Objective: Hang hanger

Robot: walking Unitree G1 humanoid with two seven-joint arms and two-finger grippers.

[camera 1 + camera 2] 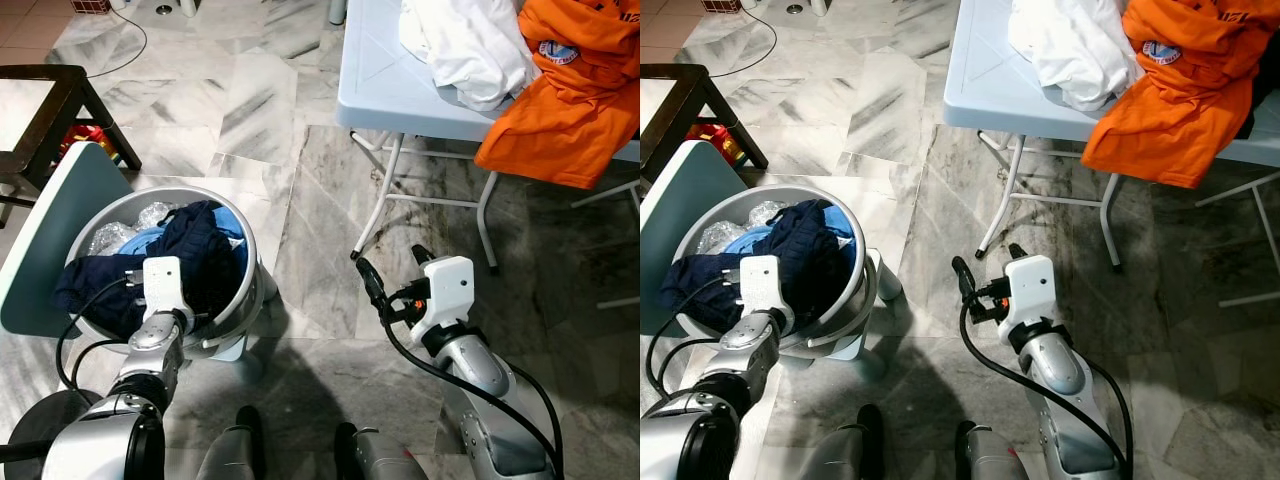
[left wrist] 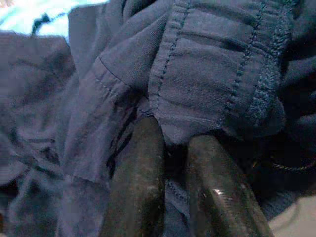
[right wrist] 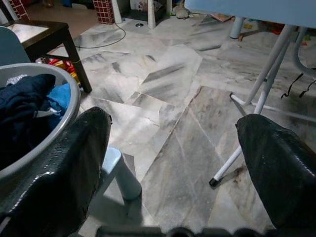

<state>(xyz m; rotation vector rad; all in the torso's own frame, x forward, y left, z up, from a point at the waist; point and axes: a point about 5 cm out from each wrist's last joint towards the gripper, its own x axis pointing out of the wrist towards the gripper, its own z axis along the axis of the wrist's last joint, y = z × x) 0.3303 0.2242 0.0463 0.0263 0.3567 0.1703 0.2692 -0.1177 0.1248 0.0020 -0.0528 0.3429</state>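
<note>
The left gripper point(image 2: 163, 163) is down in the grey laundry basket point(image 1: 105, 225), its two black fingers point(image 2: 136, 182) drawn narrow with a fold of the navy garment point(image 2: 212, 74) pinched between the tips. A light-blue cloth point(image 1: 232, 222) and crumpled clear plastic point(image 1: 112, 237) lie under and beside the navy pile. No hanger can be made out anywhere in these frames, nor any rail or hook to hang one on, so where the task's thing sits cannot be told from here.

Progress, as a judgement: early. The robot appears to be at the stage of taking clothing from the basket — nothing is on a hanger and nothing is hung. Left to do: lift the garment free, find the hanger, find the hanging place.

The right gripper point(image 1: 393, 272) hovers over bare marble floor point(image 1: 260, 110) with its fingers spread wide and nothing between them.

Room and edges: the basket stands on a light-blue plastic chair point(image 1: 228, 345), with a pale teal panel point(image 1: 45, 240) just beside its far-left rim and a dark wooden table point(image 1: 45, 110) behind. The folding table point(image 1: 385, 85) ahead carries an orange shirt point(image 1: 560, 100) hanging over its edge and a white garment point(image 1: 465, 45); its white legs point(image 1: 380, 200) reach down near the right gripper. Open floor lies between basket and table — the clearest lane.
</note>
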